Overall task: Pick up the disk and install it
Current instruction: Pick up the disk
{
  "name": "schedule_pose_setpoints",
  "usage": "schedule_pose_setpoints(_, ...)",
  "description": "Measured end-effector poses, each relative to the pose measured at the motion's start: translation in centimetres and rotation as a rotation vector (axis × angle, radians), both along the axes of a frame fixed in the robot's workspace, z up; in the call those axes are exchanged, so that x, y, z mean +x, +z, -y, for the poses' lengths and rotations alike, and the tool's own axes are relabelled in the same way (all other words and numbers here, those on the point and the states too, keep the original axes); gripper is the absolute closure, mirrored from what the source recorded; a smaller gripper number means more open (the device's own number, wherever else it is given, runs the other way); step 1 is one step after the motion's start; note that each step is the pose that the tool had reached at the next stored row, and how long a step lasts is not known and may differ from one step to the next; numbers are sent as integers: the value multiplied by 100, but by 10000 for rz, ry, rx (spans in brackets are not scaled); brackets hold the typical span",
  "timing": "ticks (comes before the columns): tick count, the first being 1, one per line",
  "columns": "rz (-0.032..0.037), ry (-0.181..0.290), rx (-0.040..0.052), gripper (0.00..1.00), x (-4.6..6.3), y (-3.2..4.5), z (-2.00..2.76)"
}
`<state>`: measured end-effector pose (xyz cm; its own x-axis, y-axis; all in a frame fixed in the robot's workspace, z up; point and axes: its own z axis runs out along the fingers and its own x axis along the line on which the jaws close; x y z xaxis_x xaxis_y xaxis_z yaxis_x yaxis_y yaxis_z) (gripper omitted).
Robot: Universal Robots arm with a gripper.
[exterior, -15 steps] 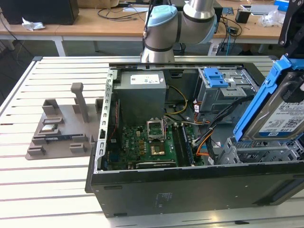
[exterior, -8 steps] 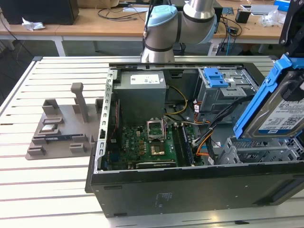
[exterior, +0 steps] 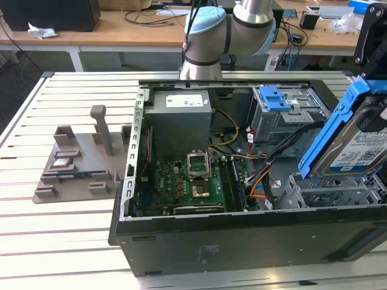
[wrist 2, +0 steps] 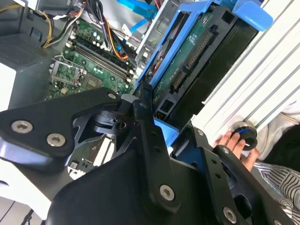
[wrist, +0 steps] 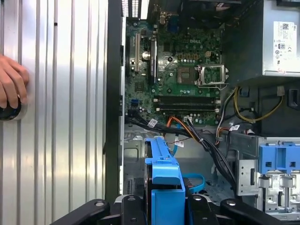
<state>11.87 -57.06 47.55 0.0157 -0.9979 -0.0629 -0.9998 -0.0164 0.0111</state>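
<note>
My gripper point(wrist: 164, 208) is clamped on the disk point(exterior: 354, 142), holding it tilted above the open computer case point(exterior: 242, 238), over the metal drive cage point(exterior: 317, 192). Inside the case lie the circuit board point(exterior: 193, 181) and the power supply point(exterior: 180, 124).

The arm point(exterior: 242, 27) has cylindrical joint housings in silver-grey metal; its rounded end cap point(exterior: 205, 27) is pale blue; a black cable point(exterior: 195, 15) runs beside the upper joint. The claw point(wrist 2: 166, 127) is built of matte black linkage bars with rounded ends; a broad black plate point(wrist 2: 51, 117) carries bright round screw heads point(wrist 2: 56, 139); the pivots have recessed screws; in the first wrist view the black links point(wrist: 93, 211) end in round bosses.
</note>
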Motion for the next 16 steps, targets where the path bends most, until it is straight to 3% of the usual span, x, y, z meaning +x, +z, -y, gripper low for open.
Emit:
schedule_pose_setpoints(1, 0, 0, -1, 63, 20, -20, -24)
schedule_pose_setpoints(6, 0, -1, -1, 63, 90, -61, -26)
schedule_pose_setpoints(16, 1, -1, -1, 63, 101, -62, -26)
